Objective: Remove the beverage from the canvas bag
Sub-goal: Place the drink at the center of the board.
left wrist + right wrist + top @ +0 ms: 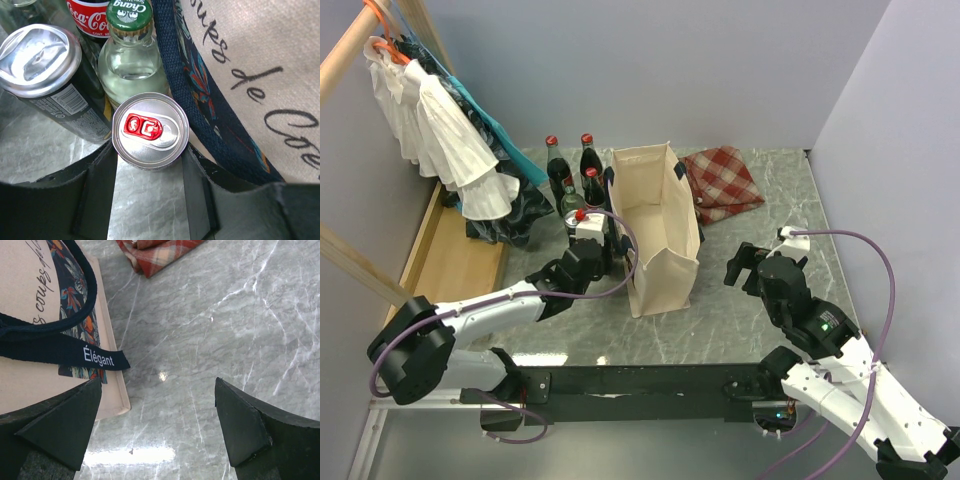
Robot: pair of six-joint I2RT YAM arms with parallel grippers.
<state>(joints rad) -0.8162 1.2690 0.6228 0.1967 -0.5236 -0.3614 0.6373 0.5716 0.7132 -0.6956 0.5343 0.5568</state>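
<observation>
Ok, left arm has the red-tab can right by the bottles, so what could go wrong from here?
1. The can in the left gripper sits close to the green-capped bottle and the dark can; opening or backing off could knock one over.
2. The canvas bag's navy handle lies right beside that gripper and could snag on withdrawal, dragging the bag.

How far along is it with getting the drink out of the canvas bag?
Mostly done, it seems. The red-tabbed can is outside the canvas bag, beside the bottles on the bag's left. In hand: the left gripper is clamped on that can; whether it rests on the table is unclear. Left: letting go. The right gripper hangs open right of the bag.
</observation>
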